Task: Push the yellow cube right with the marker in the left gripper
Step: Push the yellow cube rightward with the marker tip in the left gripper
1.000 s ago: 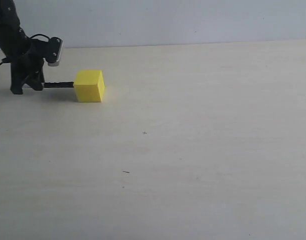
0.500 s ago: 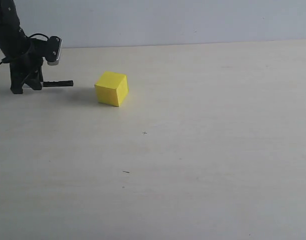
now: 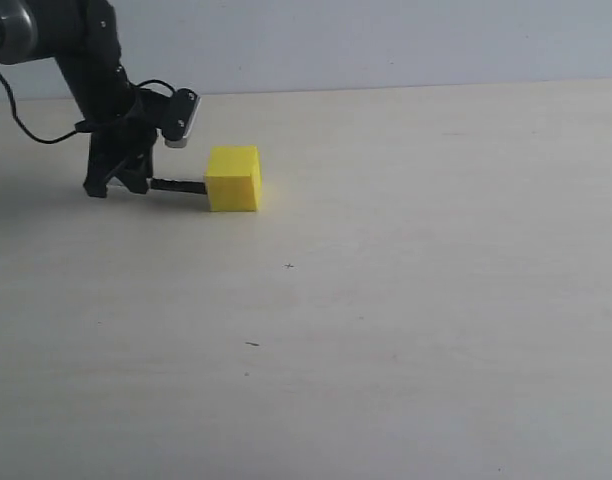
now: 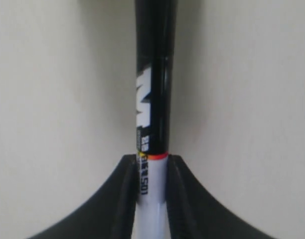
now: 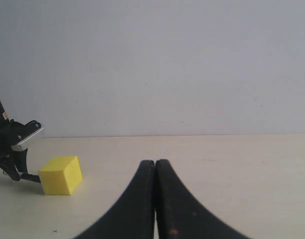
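Surroundings: a pale, wood-toned surface (image 3: 406, 300) with a plain grey-white wall (image 3: 386, 40) behind it. Two tiny dark specks (image 3: 289, 266) lie on the surface well in front of the cube.
Obstacles: the surface to the right of the yellow cube (image 3: 233, 179) is bare in the exterior view.
Yellow cube position: it sits flat on the surface in the rear left part of the exterior view, close to the wall side, with one face square toward the camera.
Left end effector (image 3: 121, 185): low over the surface just left of the cube, with its fingers clamped narrow around the marker (image 3: 178, 186). The left wrist view shows both fingers pressed against the white barrel, and the black part with white lettering juts out ahead.
Marker: it lies level, pointing right from the fingers toward the cube, and its black end meets the cube's left face low down.
Cube relative to left end effector: the cube is to its right, apart from the fingers, with only the exposed stretch of marker between them.
Left arm details: a small silver-fronted camera (image 3: 181, 118) rides above the fingers, and a black cable (image 3: 26, 125) loops off to the left.
Right end effector (image 5: 155, 167): its two fingers are pressed together with nothing between them. It is well apart from the cube, which its wrist view shows far off, and it is out of the exterior view.
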{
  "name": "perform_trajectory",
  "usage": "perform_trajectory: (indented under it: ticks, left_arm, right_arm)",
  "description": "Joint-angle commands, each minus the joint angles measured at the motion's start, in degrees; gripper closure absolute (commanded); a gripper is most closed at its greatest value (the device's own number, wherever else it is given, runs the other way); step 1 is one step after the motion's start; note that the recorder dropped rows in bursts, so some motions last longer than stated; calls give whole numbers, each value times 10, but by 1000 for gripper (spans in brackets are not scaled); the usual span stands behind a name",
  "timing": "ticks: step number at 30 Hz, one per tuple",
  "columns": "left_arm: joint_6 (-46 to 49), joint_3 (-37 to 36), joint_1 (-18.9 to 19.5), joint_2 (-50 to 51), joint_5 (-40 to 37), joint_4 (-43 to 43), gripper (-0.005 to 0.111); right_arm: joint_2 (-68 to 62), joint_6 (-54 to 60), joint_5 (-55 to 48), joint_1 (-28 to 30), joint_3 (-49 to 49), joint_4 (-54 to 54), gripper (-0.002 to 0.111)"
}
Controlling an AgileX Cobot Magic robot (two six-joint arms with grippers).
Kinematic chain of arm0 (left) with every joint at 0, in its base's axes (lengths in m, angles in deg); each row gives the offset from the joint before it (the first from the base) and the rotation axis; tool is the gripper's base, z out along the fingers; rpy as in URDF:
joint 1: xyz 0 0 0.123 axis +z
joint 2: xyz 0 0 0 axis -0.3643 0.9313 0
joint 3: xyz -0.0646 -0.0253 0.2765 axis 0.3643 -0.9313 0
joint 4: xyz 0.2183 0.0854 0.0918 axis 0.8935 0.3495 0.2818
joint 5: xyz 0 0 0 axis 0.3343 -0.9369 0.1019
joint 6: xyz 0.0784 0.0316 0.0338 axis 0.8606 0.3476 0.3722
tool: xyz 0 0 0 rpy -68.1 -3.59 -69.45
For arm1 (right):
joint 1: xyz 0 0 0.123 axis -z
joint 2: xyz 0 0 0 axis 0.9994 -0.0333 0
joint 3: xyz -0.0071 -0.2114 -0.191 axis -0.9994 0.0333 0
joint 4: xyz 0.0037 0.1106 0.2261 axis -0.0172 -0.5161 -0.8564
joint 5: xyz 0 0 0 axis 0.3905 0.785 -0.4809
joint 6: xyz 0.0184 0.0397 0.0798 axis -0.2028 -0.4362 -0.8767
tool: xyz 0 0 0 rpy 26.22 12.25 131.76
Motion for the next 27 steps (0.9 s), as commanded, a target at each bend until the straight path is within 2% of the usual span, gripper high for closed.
perform_trajectory:
  ticks: [1, 13, 27]
  left_arm:
    - [-3, 4, -18, -5, 7, 7, 107]
    - [-21, 4, 18, -5, -5, 8, 107]
    - [-57, 4, 16, -5, -39, 6, 107]
  right_arm:
    - [3, 1, 3, -1, 3, 0, 108]
    - [3, 1, 3, -1, 3, 0, 108]
    - [3, 1, 3, -1, 3, 0, 108]
